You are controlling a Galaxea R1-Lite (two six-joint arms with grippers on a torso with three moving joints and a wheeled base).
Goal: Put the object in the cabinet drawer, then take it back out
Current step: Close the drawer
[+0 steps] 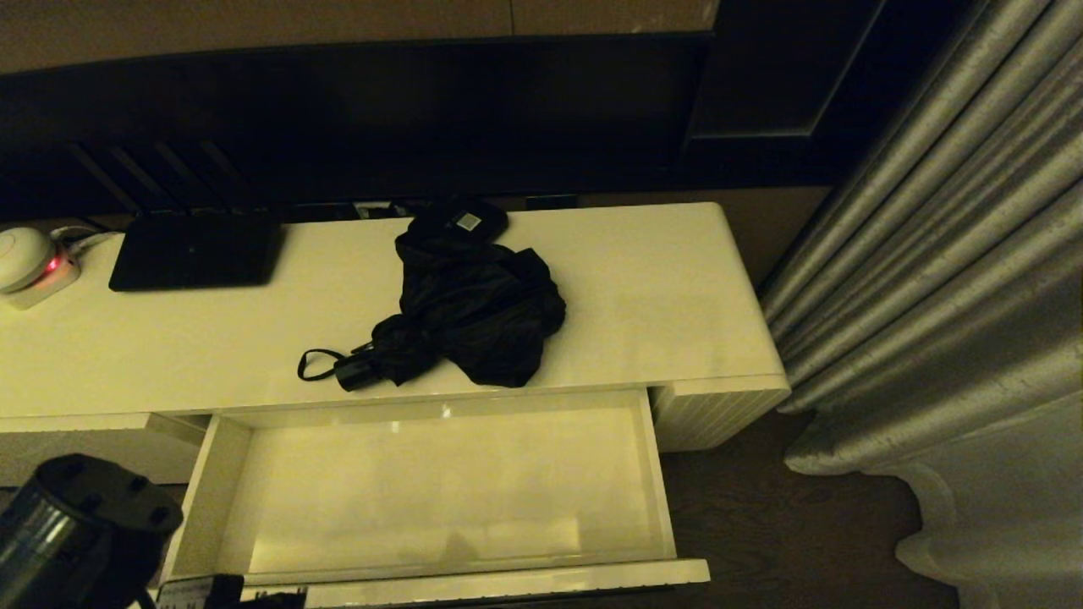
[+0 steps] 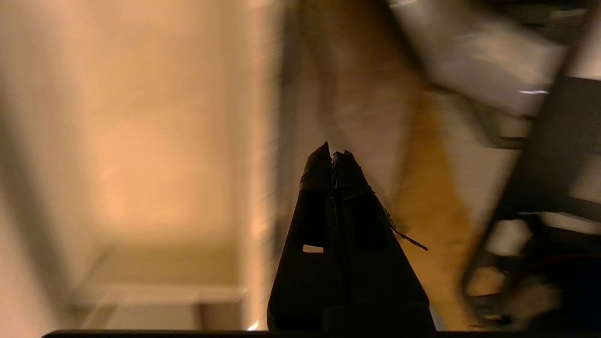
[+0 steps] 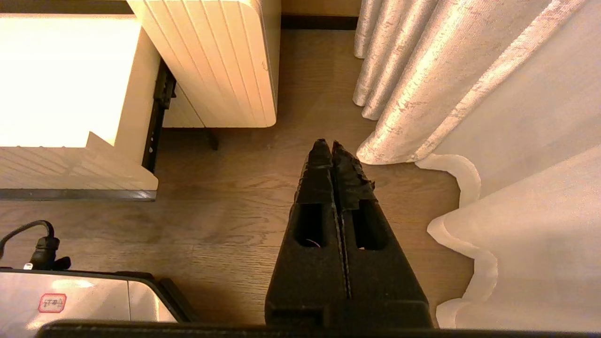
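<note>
The object, a black folding umbrella (image 1: pixel 474 309), lies on the cabinet top just behind the open cabinet drawer (image 1: pixel 440 486), its handle and strap loop (image 1: pixel 317 365) pointing left. The drawer is pulled out and its pale interior holds nothing. My left arm (image 1: pixel 80 524) is low at the drawer's front left corner. Its gripper (image 2: pixel 332 152) is shut with nothing between the fingers, against a blurred pale background. My right gripper (image 3: pixel 328 144) is shut and empty over the wooden floor, to the right of the drawer (image 3: pixel 61 70), apart from it.
Behind the umbrella sits a small black box with a white label (image 1: pixel 461 222). A flat black device (image 1: pixel 195 249) and a white unit with a red light (image 1: pixel 30 262) are at the back left. Curtains (image 1: pixel 931 296) hang close on the right. My base (image 3: pixel 70 295) is below.
</note>
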